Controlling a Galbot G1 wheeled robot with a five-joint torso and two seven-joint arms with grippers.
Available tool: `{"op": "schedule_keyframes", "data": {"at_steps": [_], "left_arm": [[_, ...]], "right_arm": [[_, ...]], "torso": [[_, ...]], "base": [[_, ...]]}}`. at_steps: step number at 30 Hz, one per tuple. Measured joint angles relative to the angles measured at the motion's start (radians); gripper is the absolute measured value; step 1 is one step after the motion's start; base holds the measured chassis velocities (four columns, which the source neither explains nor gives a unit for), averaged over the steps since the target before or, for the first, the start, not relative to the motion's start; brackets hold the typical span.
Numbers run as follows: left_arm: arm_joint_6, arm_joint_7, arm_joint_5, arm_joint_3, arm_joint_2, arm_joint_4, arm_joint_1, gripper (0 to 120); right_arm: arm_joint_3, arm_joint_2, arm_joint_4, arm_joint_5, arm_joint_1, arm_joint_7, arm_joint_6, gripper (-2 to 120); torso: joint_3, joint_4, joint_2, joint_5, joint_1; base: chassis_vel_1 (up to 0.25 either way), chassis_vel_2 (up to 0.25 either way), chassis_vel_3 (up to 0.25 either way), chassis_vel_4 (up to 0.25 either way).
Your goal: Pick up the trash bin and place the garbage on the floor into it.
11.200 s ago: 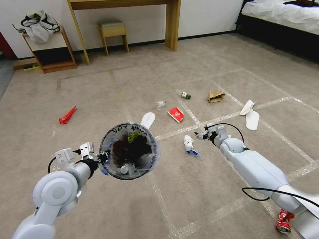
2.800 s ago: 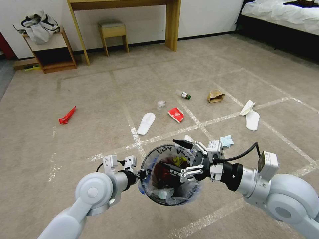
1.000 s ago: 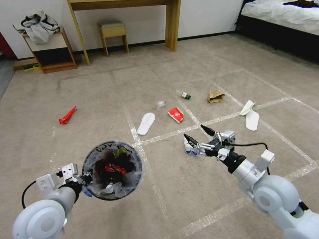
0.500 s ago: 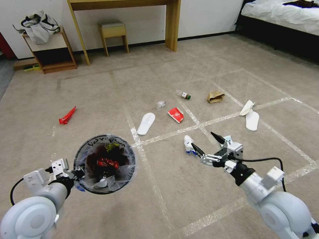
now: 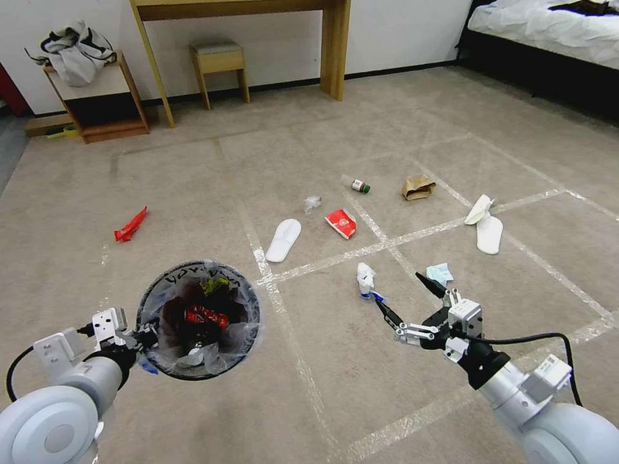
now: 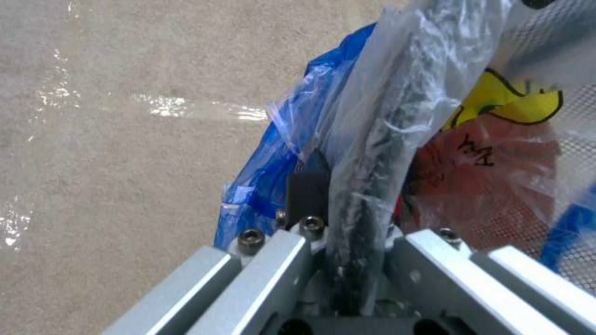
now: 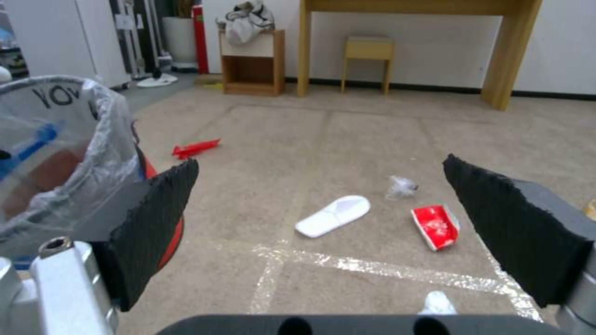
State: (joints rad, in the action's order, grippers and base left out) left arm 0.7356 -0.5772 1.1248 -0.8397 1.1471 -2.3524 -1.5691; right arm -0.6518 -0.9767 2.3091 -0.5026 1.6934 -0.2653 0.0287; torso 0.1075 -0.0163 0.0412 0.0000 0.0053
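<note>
Now the right gripper (image 5: 411, 304) hangs above the floor (image 5: 335, 386) with its jaws spread wide, holding nothing. Just beyond it lie a crumpled white tissue (image 5: 366, 281) and a blue face mask (image 5: 440, 273). Well to the tissue's left, the left gripper (image 5: 143, 338) pinches the trash bin (image 5: 198, 319) rim, bin aloft.

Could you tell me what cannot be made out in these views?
- Bin floor, head view: covered by the litter and liner inside.
- Bottle label, head view: too small to read.
- Bin rim material, left wrist view: wrapped in the liner where the left gripper clamps it.
- Tissue, right wrist view: partly cut off behind the open right gripper body.
- Bed, head view: cut off by the picture's edge.
</note>
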Motion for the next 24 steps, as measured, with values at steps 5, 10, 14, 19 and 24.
{"op": "schedule_keyframes", "data": {"at_steps": [5, 10, 14, 19, 24], "left_arm": [[0.0, 0.004, -0.008, 0.001, 0.006, 0.009, 0.002, 0], [-0.001, 0.014, -0.022, 0.006, 0.008, 0.02, 0.002, 0], [-0.005, 0.027, -0.029, 0.006, 0.01, 0.031, 0.003, 0], [-0.008, 0.031, -0.03, 0.007, 0.011, 0.041, 0.014, 0], [-0.008, 0.034, -0.031, 0.015, 0.008, 0.047, 0.02, 0]], "right_arm": [[0.009, 0.003, -0.006, 0.012, -0.019, 0.002, 0.007, 100], [0.014, 0.011, -0.017, 0.008, -0.04, -0.008, 0.025, 100], [0.017, 0.017, -0.028, -0.016, -0.053, -0.021, 0.028, 100], [0.018, 0.025, -0.031, -0.025, -0.058, -0.022, 0.032, 100], [0.016, 0.03, -0.033, -0.028, -0.064, -0.023, 0.031, 100]], "torso": [[0.0, 0.0001, 0.0, 0.0, 0.0], [0.0, 0.0, 0.0, 0.0, 0.0], [0.0, 0.0001, 0.0, 0.0, 0.0], [0.0, 0.0, 0.0, 0.0, 0.0], [0.0, -0.0001, 0.0, 0.0, 0.0]], "base": [[0.0, 0.0, 0.0, 0.0], [0.0, 0.0, 0.0, 0.0], [0.0, 0.0, 0.0, 0.0], [0.0, 0.0, 0.0, 0.0], [-0.069, 0.059, 0.05, -0.056]]}}
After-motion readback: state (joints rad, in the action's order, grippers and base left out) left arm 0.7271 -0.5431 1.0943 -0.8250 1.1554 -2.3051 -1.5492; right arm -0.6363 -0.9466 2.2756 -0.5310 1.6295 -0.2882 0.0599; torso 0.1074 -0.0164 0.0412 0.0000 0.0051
